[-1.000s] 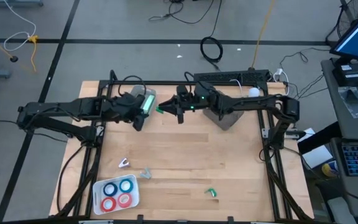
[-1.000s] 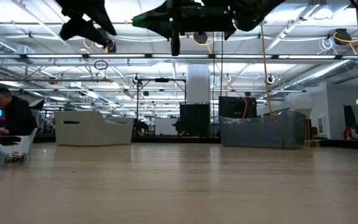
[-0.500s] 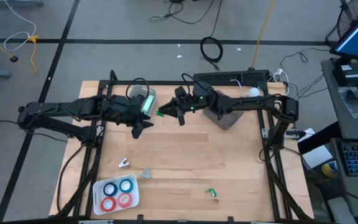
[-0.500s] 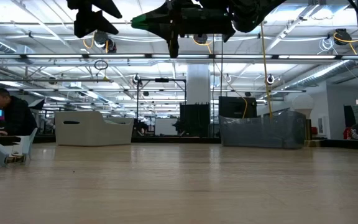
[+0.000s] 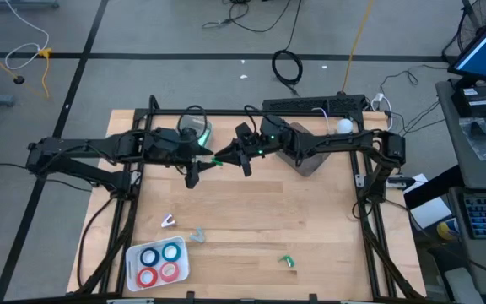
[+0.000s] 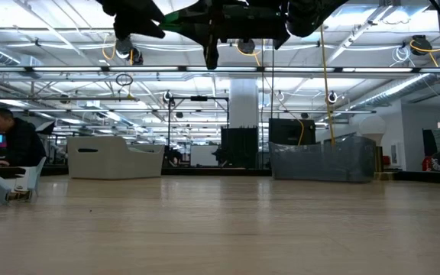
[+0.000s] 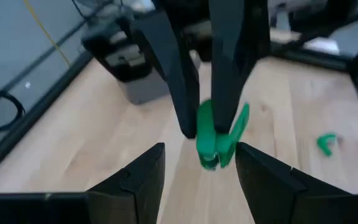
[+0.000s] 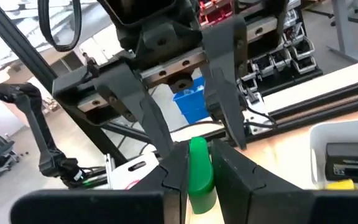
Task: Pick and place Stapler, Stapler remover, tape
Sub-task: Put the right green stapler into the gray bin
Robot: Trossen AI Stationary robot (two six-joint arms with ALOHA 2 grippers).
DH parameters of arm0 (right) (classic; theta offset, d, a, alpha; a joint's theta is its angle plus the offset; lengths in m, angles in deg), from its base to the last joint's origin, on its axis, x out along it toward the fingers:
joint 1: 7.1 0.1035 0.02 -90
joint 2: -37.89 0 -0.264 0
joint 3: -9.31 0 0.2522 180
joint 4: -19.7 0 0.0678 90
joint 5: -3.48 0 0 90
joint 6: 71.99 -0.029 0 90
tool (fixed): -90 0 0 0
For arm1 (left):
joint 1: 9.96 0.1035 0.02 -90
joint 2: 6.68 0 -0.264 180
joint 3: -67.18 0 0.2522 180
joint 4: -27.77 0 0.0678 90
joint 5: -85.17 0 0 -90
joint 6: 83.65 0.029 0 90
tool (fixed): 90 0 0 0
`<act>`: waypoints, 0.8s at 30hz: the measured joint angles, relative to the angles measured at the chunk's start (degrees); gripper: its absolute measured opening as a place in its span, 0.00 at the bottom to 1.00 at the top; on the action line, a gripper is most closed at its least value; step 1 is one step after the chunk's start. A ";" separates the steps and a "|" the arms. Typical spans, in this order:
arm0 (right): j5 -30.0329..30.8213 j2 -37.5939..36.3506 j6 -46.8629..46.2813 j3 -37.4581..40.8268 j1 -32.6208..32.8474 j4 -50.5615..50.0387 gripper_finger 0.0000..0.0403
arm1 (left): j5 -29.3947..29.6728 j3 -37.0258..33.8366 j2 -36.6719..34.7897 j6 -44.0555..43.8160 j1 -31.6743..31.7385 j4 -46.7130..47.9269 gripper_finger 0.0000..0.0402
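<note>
Stapler remover: the green stapler remover (image 7: 215,138) hangs in the air above the far half of the table (image 5: 268,219), pinched between the closed fingers of the right gripper (image 5: 224,154)
Right gripper: its two dark fingers clamp the remover's right-hand end, seen close in the right wrist view (image 8: 199,168); the green body sticks out sideways past the fingertips, toward the left gripper
Left gripper: the left gripper (image 5: 194,168) faces the right one at the same height, fingers about half open with the remover just ahead of the gap; no contact shows
Step in hand: by judgement, a mid-air handover from the right arm to the left
How to do it well: the left fingers should slide onto the free left-hand end of the remover, clear of the right fingers, and close squarely on it before the right grip lets go
Risk: the remover is small and sits slightly tilted, so an off-centre pinch may twist or drop it
Tape: two blue and two red tape rolls (image 5: 160,263) lie together in a white tray (image 5: 132,253) at the near left corner of the table
Other items: a second small green piece (image 5: 287,262) rests near the front edge, and two small pale objects (image 5: 184,228) lie just beyond the tray
Stapler: cannot tell where it is
</note>
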 joint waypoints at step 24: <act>-0.04 0.00 -2.74 0.00 0.29 -2.12 0.12 | 5.25 -0.04 2.96 8.72 -3.53 0.30 0.49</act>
